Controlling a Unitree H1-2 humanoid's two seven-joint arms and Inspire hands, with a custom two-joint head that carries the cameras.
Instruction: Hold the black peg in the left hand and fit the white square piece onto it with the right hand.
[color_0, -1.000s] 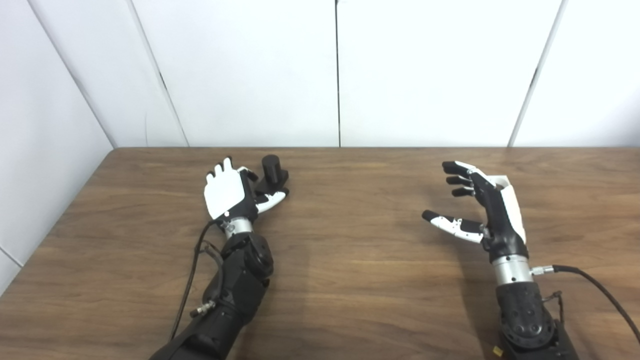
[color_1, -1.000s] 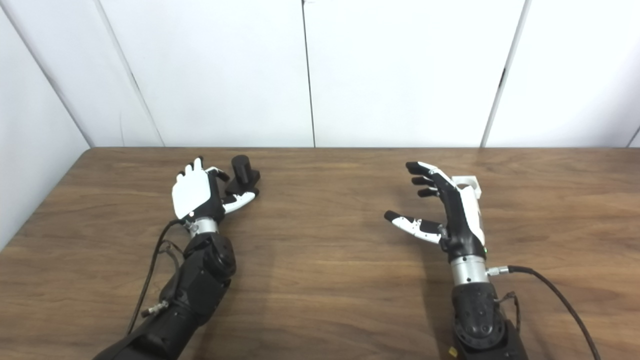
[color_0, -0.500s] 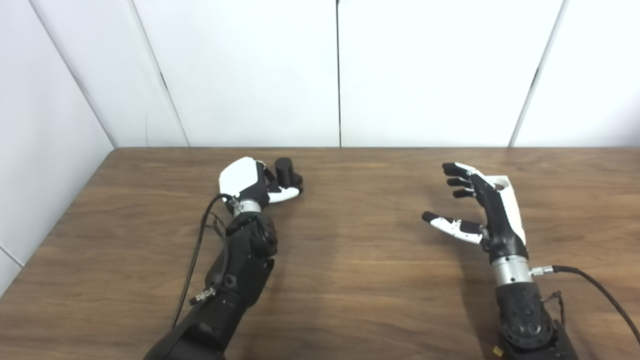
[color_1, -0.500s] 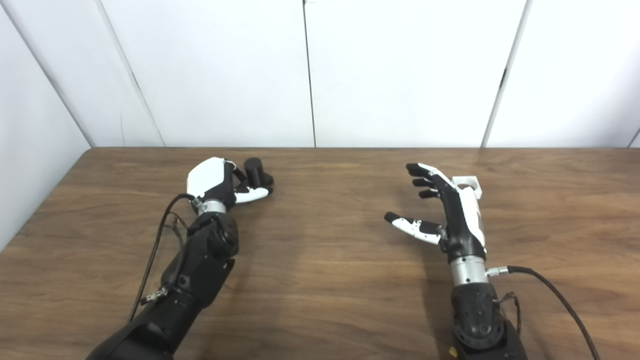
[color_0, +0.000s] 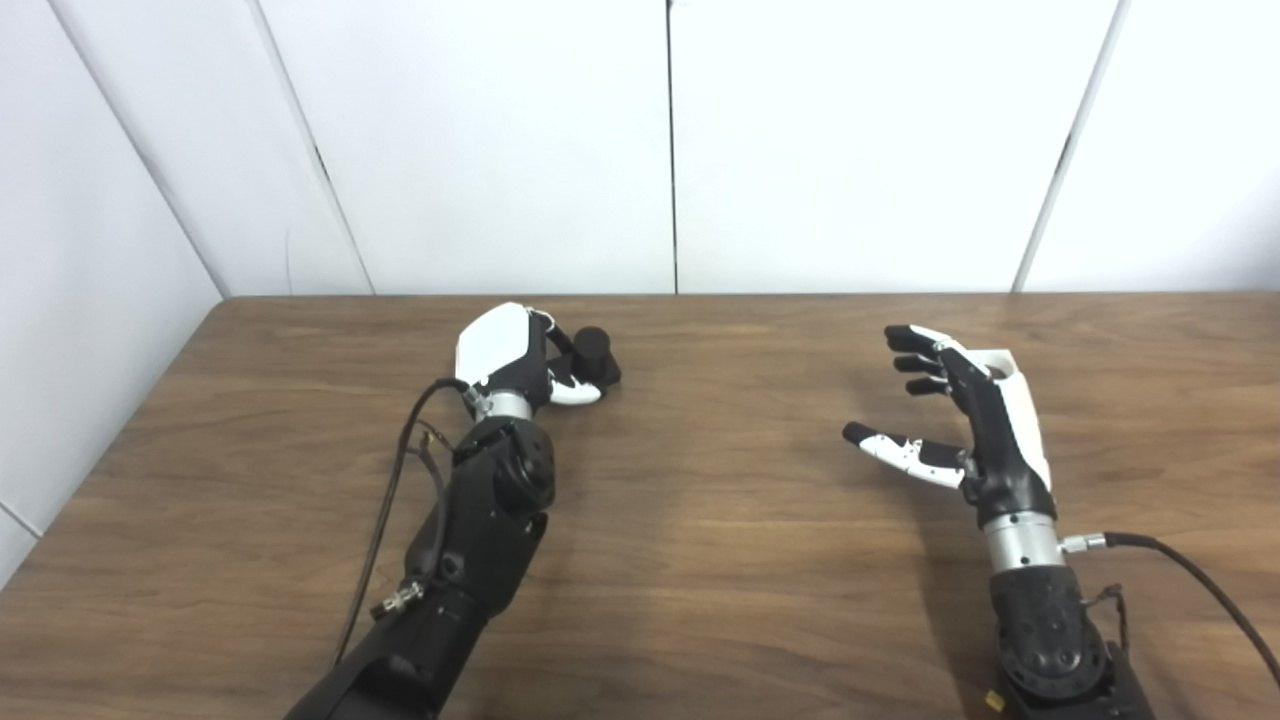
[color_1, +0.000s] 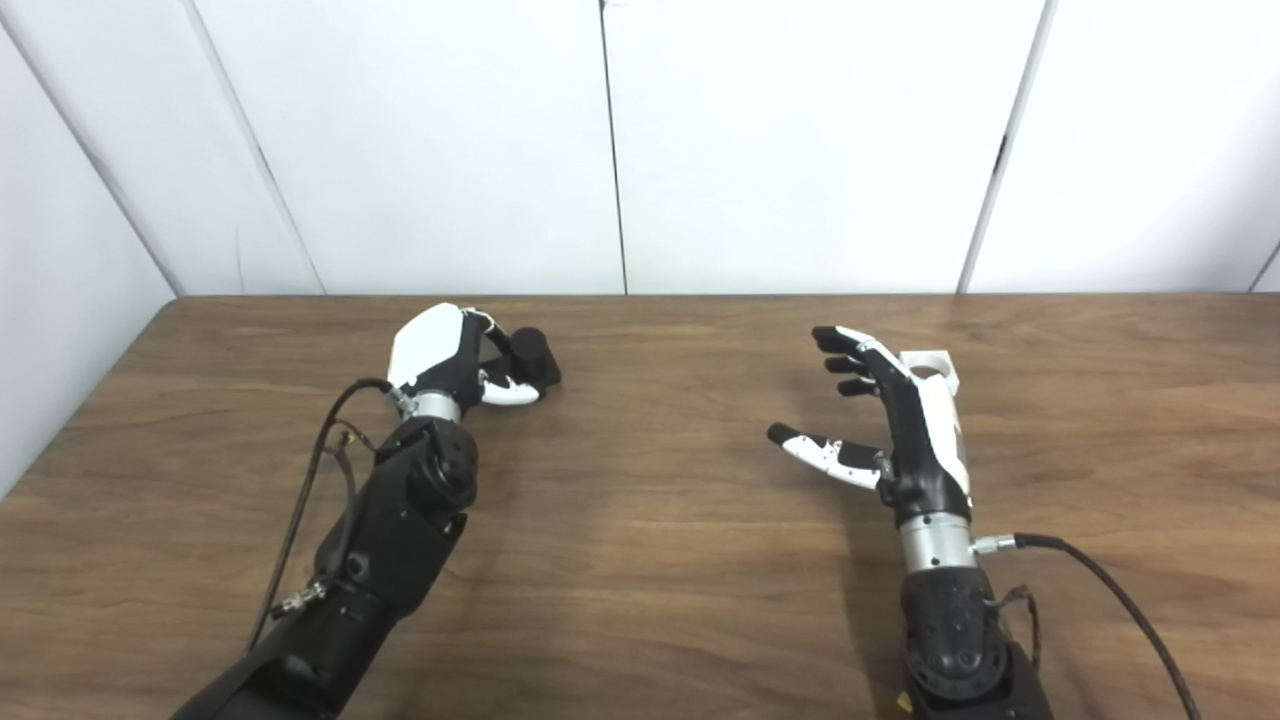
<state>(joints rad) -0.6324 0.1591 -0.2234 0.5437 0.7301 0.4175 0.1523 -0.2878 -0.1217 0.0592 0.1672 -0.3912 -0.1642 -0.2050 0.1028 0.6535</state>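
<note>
Your left hand (color_0: 512, 350) is wrapping its fingers around the peg (color_0: 592, 352), thumb lying in front of its base; whether the grasp is firm, you cannot tell. Your right hand (color_0: 965, 420) is hanging spread and empty, well right of the peg, with the white piece (color_1: 932, 368) lying just behind it on the table (color_0: 700, 520).

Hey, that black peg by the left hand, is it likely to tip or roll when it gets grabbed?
The black peg looks like a short upright cylinder on a wider flat base, so it probably stands steady and resists rolling. It looks rigid and probably light. The left hand wraps it from the side, which could still nudge it over.
</note>
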